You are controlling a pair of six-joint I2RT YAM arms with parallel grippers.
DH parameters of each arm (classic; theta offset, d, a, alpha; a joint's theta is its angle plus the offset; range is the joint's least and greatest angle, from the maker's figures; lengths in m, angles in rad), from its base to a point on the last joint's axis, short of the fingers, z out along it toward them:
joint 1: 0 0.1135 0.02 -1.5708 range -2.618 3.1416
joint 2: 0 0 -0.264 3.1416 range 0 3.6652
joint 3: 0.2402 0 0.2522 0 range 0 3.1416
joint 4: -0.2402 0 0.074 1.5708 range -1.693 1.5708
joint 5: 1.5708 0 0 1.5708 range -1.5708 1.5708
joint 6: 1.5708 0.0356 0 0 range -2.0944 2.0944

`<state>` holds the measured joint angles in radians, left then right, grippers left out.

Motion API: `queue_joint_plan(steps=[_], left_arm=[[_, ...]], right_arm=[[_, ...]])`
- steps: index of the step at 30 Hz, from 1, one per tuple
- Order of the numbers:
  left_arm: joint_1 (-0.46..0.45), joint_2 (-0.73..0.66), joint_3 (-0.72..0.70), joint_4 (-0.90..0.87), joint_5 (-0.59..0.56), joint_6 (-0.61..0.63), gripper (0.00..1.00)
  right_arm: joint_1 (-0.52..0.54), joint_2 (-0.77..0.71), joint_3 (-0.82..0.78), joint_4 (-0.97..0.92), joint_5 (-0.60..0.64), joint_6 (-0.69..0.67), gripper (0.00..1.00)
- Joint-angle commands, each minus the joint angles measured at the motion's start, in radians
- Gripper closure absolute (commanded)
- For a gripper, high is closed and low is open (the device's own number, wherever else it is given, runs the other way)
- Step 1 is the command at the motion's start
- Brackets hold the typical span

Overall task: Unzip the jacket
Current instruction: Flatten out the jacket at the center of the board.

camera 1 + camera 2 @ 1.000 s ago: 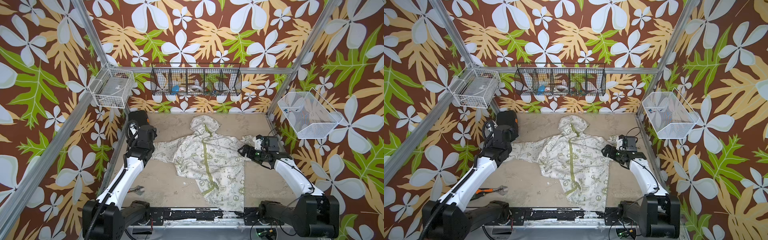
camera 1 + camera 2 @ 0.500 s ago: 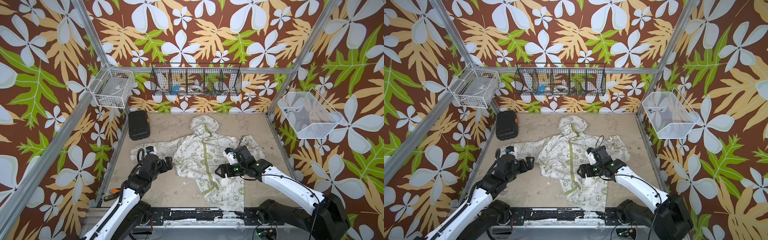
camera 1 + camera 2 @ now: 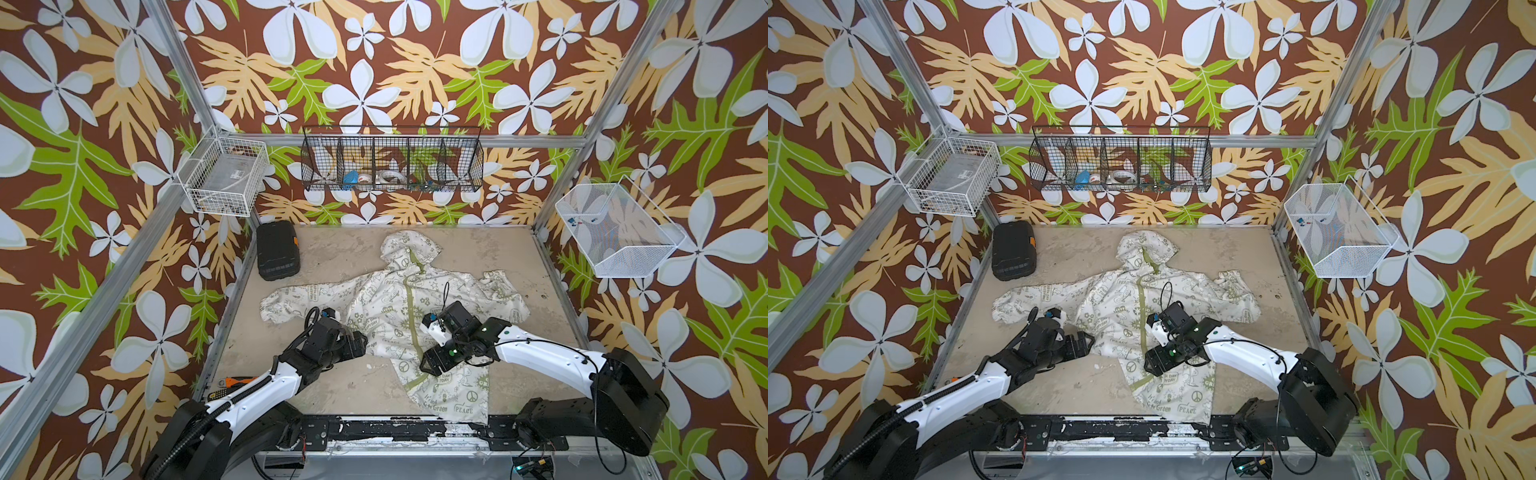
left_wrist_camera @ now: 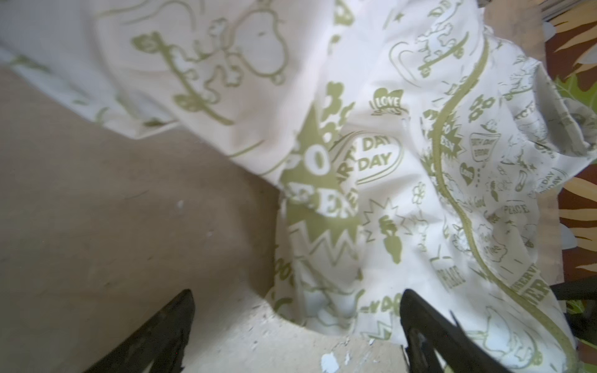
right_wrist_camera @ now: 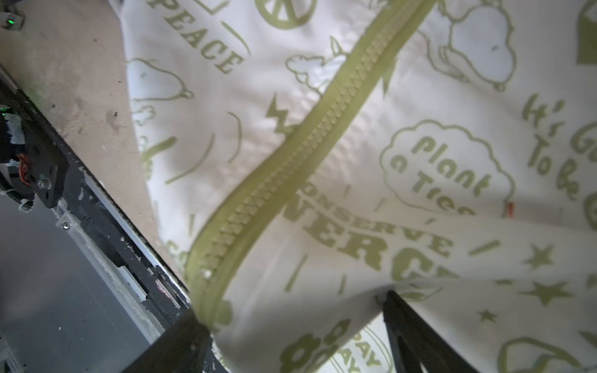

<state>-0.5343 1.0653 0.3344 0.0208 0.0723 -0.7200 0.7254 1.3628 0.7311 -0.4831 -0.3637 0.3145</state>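
Gaping left gripper [image 4: 296,292] straddles jacket [image 4: 371,113] edge; right gripper [image 5: 290,306] open around fabric by the zipper, not yet gripping.

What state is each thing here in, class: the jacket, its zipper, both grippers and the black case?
jacket, spread front up on the table, rumpled.
zipper, closed, teeth meshed where visible.
left gripper, open, straddling the jacket's side edge.
right gripper, open, jaws either side of fabric by the zipper.
black case, shut, in a far corner.
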Motion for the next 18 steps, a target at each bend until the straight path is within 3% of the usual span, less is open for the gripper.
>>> queue_joint_plan(steps=[1, 4, 6, 8, 12, 13, 15, 16, 17, 18], left_arm=[[-0.010, 0.065, 0.028, 0.144, 0.020, -0.033, 0.06], [-0.010, 0.161, 0.082, 0.214, 0.069, -0.023, 0.21], [-0.010, 0.217, 0.144, 0.219, 0.099, 0.019, 0.40], [-0.010, 0.260, 0.251, 0.145, 0.101, 0.105, 0.62], [-0.009, 0.326, 0.494, -0.049, 0.045, 0.293, 0.82], [-0.007, 0.357, 0.572, -0.103, 0.034, 0.354, 0.85], [0.010, 0.443, 0.716, -0.212, 0.041, 0.458, 0.86], [0.029, 0.525, 0.810, -0.274, 0.058, 0.505, 0.83], [0.053, 0.586, 0.899, -0.336, 0.081, 0.543, 0.74], [0.076, 0.664, 0.974, -0.382, 0.097, 0.568, 0.62]], right_arm=[[0.002, 0.012, 0.007, 0.025, 0.062, 0.047, 0.37], [0.001, 0.019, 0.040, 0.017, 0.080, 0.052, 0.58], [0.001, 0.016, 0.068, 0.004, 0.081, 0.042, 0.69], [-0.007, 0.023, 0.115, -0.024, 0.054, 0.014, 0.89], [-0.076, 0.032, 0.190, -0.048, -0.038, -0.039, 0.93], [-0.116, 0.037, 0.204, -0.042, -0.063, -0.044, 0.90], [-0.199, 0.067, 0.239, -0.045, -0.090, -0.053, 0.74], [-0.246, 0.096, 0.267, -0.051, -0.084, -0.055, 0.61], [-0.288, 0.133, 0.300, -0.065, -0.068, -0.058, 0.45], [-0.320, 0.169, 0.328, -0.073, -0.061, -0.059, 0.35]])
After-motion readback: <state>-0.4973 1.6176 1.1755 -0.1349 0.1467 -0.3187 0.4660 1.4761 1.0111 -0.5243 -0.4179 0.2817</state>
